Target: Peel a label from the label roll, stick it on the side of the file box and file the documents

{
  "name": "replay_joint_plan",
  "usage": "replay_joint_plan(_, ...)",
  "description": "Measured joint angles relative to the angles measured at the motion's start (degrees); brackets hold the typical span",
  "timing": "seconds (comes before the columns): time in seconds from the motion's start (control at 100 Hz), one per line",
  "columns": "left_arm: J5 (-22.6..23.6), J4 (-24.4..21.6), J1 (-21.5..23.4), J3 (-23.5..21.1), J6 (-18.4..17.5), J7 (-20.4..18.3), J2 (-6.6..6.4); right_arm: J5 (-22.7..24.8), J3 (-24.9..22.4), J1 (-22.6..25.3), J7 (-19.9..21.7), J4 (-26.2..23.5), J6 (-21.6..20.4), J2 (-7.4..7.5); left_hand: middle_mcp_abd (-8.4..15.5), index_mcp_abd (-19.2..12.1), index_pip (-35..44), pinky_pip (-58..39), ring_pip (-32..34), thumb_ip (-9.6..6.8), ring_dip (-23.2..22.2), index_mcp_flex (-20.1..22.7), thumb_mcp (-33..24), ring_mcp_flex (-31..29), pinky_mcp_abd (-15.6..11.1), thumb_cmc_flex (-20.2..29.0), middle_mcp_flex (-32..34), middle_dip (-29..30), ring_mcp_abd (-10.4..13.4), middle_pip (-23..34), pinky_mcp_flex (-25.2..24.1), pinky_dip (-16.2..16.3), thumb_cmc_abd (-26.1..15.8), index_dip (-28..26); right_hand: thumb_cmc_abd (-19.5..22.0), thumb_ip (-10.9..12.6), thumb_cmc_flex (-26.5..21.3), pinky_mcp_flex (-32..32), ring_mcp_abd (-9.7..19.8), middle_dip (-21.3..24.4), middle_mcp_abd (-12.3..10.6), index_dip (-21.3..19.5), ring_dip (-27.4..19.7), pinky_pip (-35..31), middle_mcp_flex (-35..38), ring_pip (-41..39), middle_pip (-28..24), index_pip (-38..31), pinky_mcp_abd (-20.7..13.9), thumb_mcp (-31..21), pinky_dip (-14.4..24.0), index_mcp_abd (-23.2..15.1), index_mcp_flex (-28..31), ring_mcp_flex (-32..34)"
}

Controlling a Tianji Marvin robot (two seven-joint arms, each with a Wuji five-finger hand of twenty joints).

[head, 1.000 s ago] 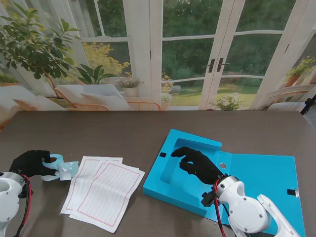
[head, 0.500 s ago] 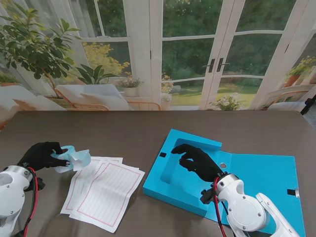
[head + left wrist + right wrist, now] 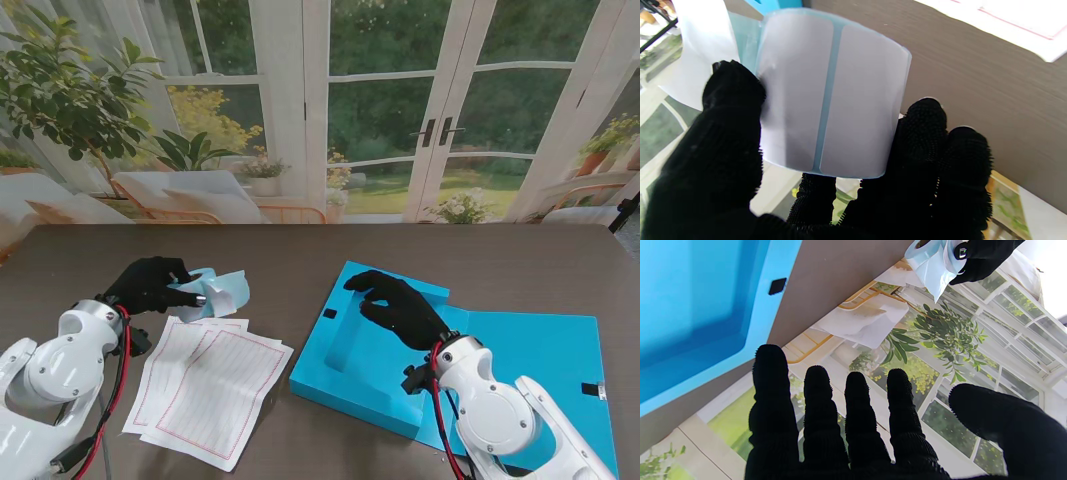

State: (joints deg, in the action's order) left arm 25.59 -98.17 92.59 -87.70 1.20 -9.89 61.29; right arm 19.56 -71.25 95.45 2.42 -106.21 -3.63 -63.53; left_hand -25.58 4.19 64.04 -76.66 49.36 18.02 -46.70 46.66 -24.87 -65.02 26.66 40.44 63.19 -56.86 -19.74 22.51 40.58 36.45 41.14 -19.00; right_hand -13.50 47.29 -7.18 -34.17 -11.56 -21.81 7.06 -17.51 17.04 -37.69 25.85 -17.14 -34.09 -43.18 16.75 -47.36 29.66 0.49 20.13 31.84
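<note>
**Label roll lifted in the left hand, file box open on the right**

Nearest to me, the documents [image 3: 208,385] lie fanned on the brown table [image 3: 300,262], their long axis running from near-left to far-right, with bare tabletop along their near edge and between them and the file box [image 3: 372,350]. The box lies open and flat: its tray sits just right of the sheets, and its lid [image 3: 530,360] is spread out to the right, reaching close to the table's near edge.

The right hand [image 3: 400,308] hovers over the far part of the tray, fingers [image 3: 815,396] spread apart and gripping nothing.

Farther off on the left, the left hand [image 3: 150,283] holds the label roll [image 3: 212,293] lifted above the table, beyond the far edge of the sheets. Thumb and fingers [image 3: 923,140] pinch it from both sides. A loose strip carrying one partly peeled white label [image 3: 826,100] curls out toward the box.

Beyond the hands and the box, the table lies bare up to its far edge.
</note>
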Motion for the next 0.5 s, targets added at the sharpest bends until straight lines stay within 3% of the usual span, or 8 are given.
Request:
replay_joint_plan(0.23, -4.95, -1.35, -2.32, 4.26, 2.82, 0.15, 0.40, 0.20, 1.59, -2.26, -1.76, -0.26, -0.16, -0.31, -0.40, 0.00, -0.64, -0.37, 0.01, 0.00, -0.01, 0.01, 1.30, -0.15, 1.26, 0.02, 0.60, 0.11, -0.80, 0.15, 0.05, 0.06, -2.21, 0.00, -0.11, 0.65, -0.69, -0.27, -0.31, 0.00, 0.29, 0.03, 0.06, -0.22, 2.23, -0.45, -0.02, -0.29, 0.20, 0.05, 0.01, 0.67, 1.40, 2.54)
replay_joint_plan(0.38, -6.74, -2.00, -3.53, 7.44, 4.89, 1.85, 0.93, 1.19, 3.15, -3.33, -5.96, -0.25, -0.37, -0.91, -0.47, 0.00, -0.67, -0.45, 0.09, 0.00, 0.00, 0.01, 2.29, -0.16, 1.61, 0.62, 0.60, 0.25, -1.02, 0.43, 0.06, 0.08, -2.26, 0.00, -1.23, 2.09, -2.88, -0.77, -1.01, 0.00, 1.33, 0.08, 2.29, -5.97, 5.85, -5.17, -0.80, -1.88, 1.23, -0.08, 0.03, 1.95, 4.43, 6.60)
replay_joint_plan(0.5, -6.78, -2.36, -4.30, 9.41, 5.53, 2.07, 1.33, 5.09, 4.14, -4.10, -8.49, -0.06, -0.59, -1.47, -0.48, 0.00, -0.68, -0.46, 0.10, 0.00, -0.01, 0.01, 2.29, -0.16, 1.64, 0.62, 0.61, 0.44, -1.05, 0.44, 0.06, 0.09, -2.27, 0.00, -5.95, 3.72, -5.63, -0.82, -1.39, -1.95, 1.78, 0.08, 5.65, -12.62, 8.77, -12.01, -4.34, -3.25, 1.39, -0.54, 0.03, 2.44, 6.87, 9.88)
